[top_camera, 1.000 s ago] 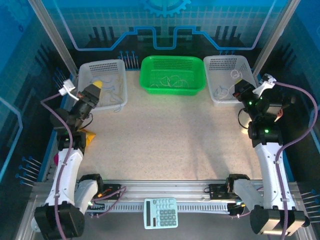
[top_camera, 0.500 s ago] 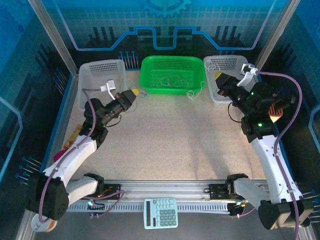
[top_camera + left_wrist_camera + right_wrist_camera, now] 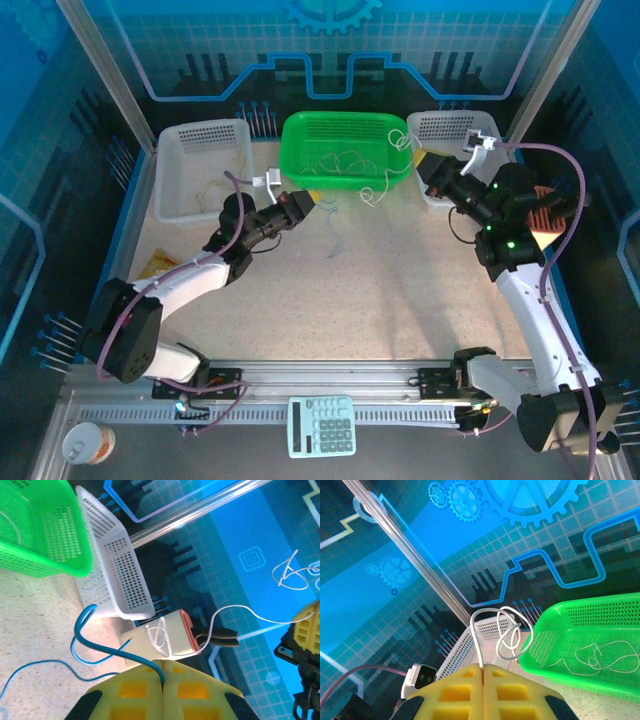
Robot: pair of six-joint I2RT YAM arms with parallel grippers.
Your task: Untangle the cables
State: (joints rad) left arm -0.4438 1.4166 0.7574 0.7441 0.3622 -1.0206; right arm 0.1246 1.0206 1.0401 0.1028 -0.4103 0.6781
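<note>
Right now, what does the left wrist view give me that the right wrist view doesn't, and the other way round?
Left wrist: a thin blue cable pinched in the shut yellow left end effector, trailing onto the speckled tabletop. Right wrist: a thin white cable curling into a loop above the shut right end effector, plus whitish cords lying in the green perforated plastic basket. Both: that green basket.

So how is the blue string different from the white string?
The blue string, in the left gripper, bends in one wide open curve; the white string, in the right gripper, curls into small loops. Blue trails off sideways over the table; white stands up from its gripper. Both are thin and pinched in a shut gripper.
</note>
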